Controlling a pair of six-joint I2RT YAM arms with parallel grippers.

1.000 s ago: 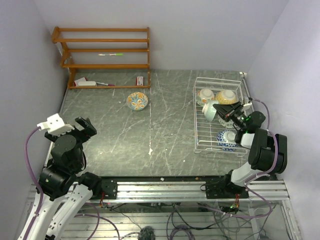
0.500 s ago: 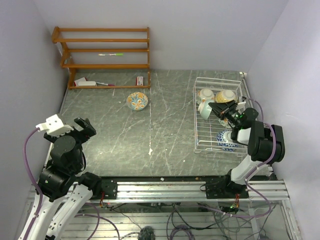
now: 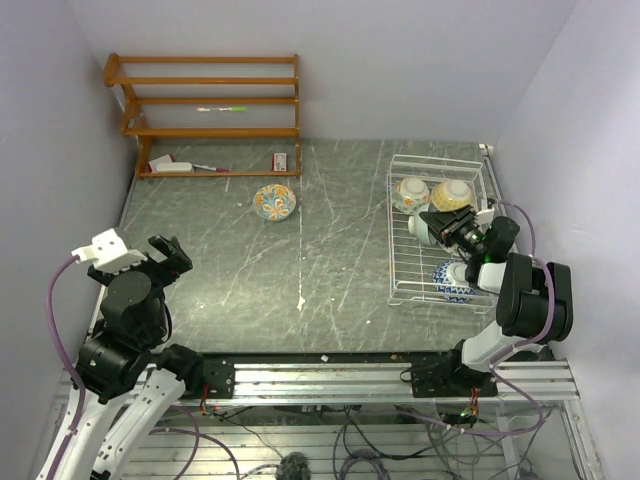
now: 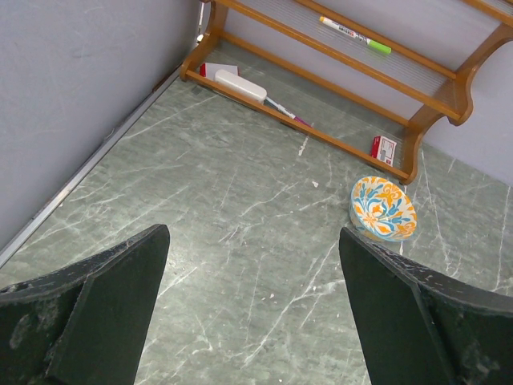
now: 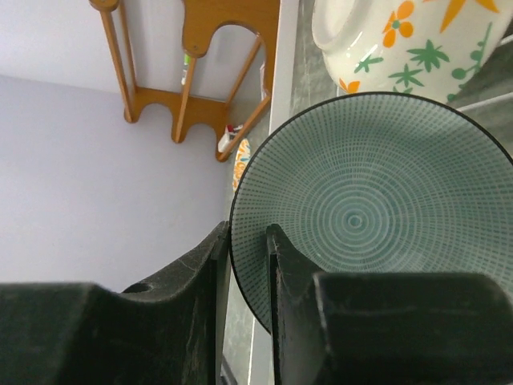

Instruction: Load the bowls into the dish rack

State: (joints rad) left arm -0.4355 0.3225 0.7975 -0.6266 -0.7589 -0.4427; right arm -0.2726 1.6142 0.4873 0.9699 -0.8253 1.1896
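From above, the white wire dish rack [image 3: 404,262] stands on the right of the grey-green, marble-veined table [image 3: 330,270]. A pale bowl [image 3: 411,190] and a tan bowl [image 3: 453,192] lean side by side at its far end, and a blue-patterned bowl [image 3: 452,282] rests at its near end. Between them the right gripper [image 3: 440,222] clamps the teal bowl [image 3: 421,228], tipped on edge over the rack's middle. I cannot tell whether it touches the wires. A painted bowl [image 3: 274,202] stands alone on the table near the wooden shelf [image 3: 205,110]. The left gripper [image 3: 165,255] hangs over the near left corner, well apart from everything.

At the left wrist, two dark, matte, wedge-shaped fingers [image 4: 104,305] are spread wide with nothing between them. Beyond them sits the painted bowl [image 4: 383,208], round and glossy, with orange and blue swirls. A green-tipped marker [image 4: 357,36] lies on the shelf.

At the right wrist, the black fingers [image 5: 292,273] pinch the teal bowl's [image 5: 369,216] thin dark rim. Its inside is a fine weave of dotted rings. Just above it curves a flowered bowl [image 5: 401,48], smooth cream with orange blooms and green leaves.
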